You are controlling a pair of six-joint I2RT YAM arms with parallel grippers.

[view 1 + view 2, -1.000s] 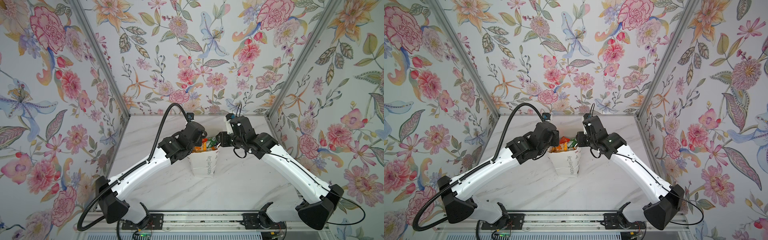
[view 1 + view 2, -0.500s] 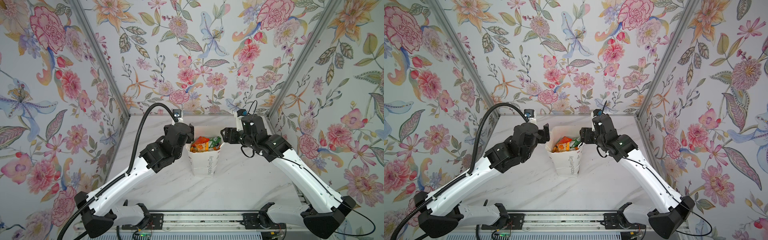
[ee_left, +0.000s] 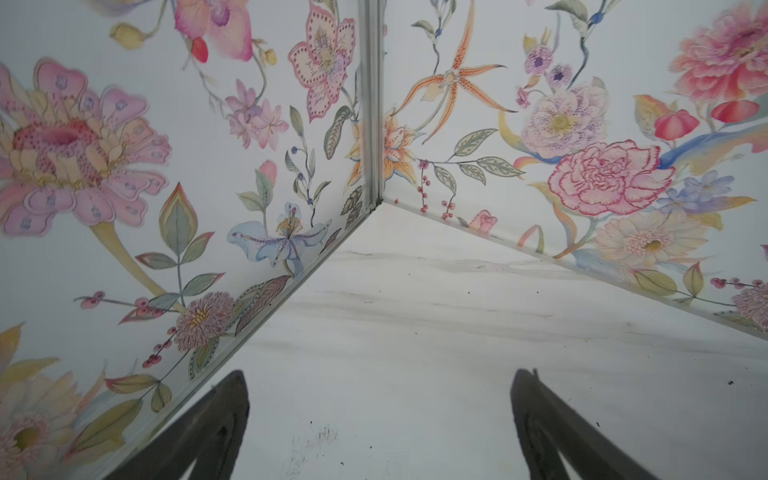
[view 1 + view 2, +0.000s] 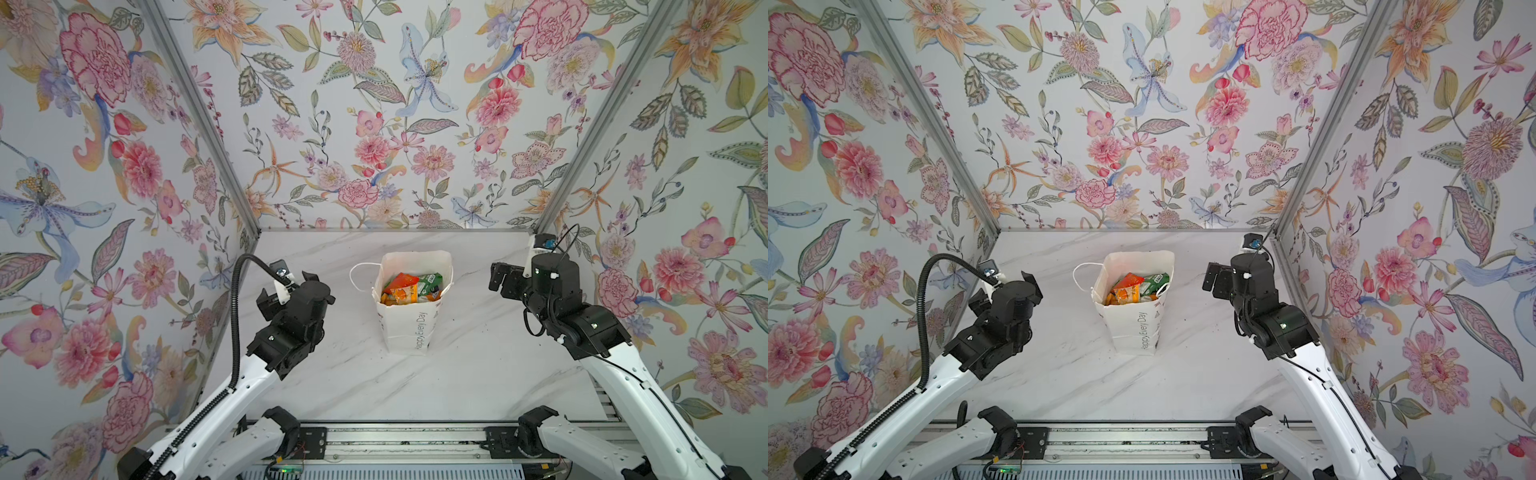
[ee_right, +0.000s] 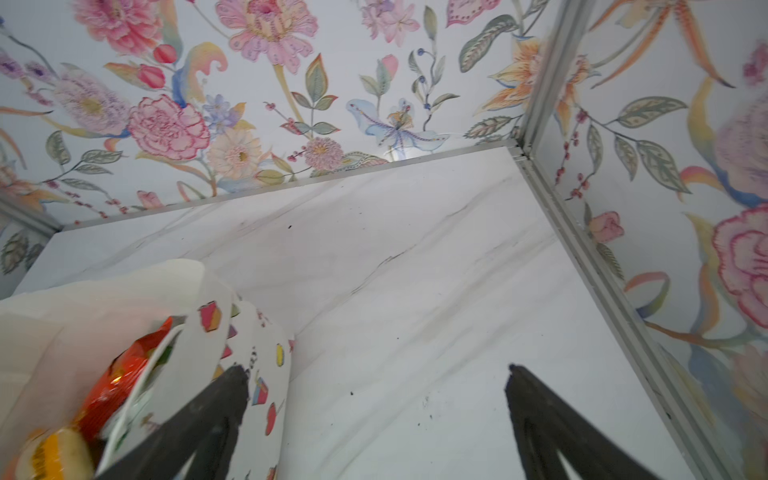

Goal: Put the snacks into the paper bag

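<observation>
Paper, thin and white, makes the bag (image 4: 409, 328) light but easily creased or tipped, so I judge its folded rim the safest place to hold. Snacks (image 4: 409, 286), crinkly, light and slippery, lie inside the bag and are best pinched at a sealed edge. Left gripper (image 3: 378, 374) and right gripper (image 5: 374, 368) flank the upright bag, neither touching it, jaws spread wide and empty.

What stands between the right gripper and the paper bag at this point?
Nothing visible. In a top view only bare marble table lies between the open, empty right gripper and the upright paper bag, which stands apart from it. The snacks lie inside the bag's open mouth.
</observation>
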